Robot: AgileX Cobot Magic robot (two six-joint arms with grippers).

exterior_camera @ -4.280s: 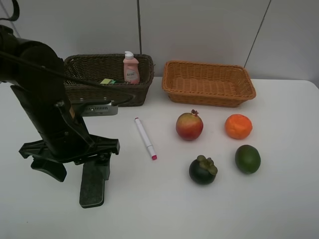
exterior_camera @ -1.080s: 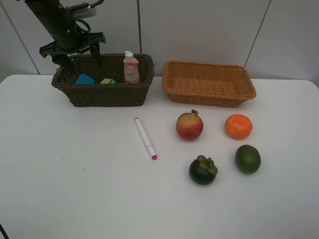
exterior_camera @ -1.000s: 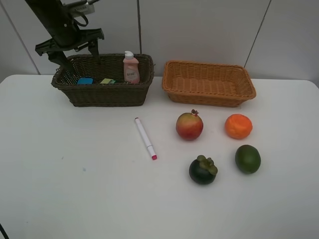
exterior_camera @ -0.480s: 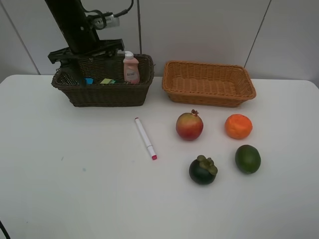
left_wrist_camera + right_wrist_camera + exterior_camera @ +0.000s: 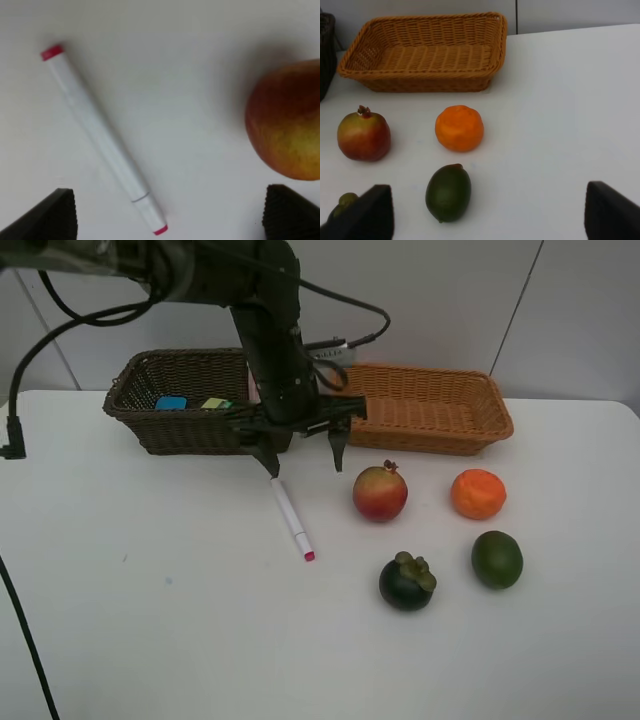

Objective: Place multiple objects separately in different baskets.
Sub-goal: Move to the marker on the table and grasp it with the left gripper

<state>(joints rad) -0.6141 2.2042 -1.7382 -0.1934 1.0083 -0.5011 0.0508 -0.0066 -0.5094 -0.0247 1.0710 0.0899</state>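
Note:
A white marker with a pink tip [image 5: 292, 518] [image 5: 100, 135] lies on the table in front of the dark brown basket [image 5: 190, 430]. My left gripper [image 5: 303, 456] [image 5: 167, 217] hangs open above the marker's far end, with the red-yellow pomegranate [image 5: 380, 493] [image 5: 285, 120] beside its right finger. The orange [image 5: 478, 493] [image 5: 459, 127], the green lime [image 5: 497, 559] [image 5: 448, 192] and the dark mangosteen [image 5: 406, 581] rest on the table. Behind them stands the light orange-tan basket [image 5: 420, 405] [image 5: 425, 55]. My right gripper [image 5: 487, 215] is open and holds nothing.
A blue item [image 5: 171, 402] and a yellow-green item [image 5: 214, 402] lie inside the dark basket. The left arm [image 5: 270, 330] crosses over that basket's right end. A black cable [image 5: 20, 370] hangs at the far left. Bare white table spreads across the front.
The left arm swung from above the dark basket's left end to the right and forward, and now hangs over the marker's far end. Its gripper stayed open. The objects have not moved.

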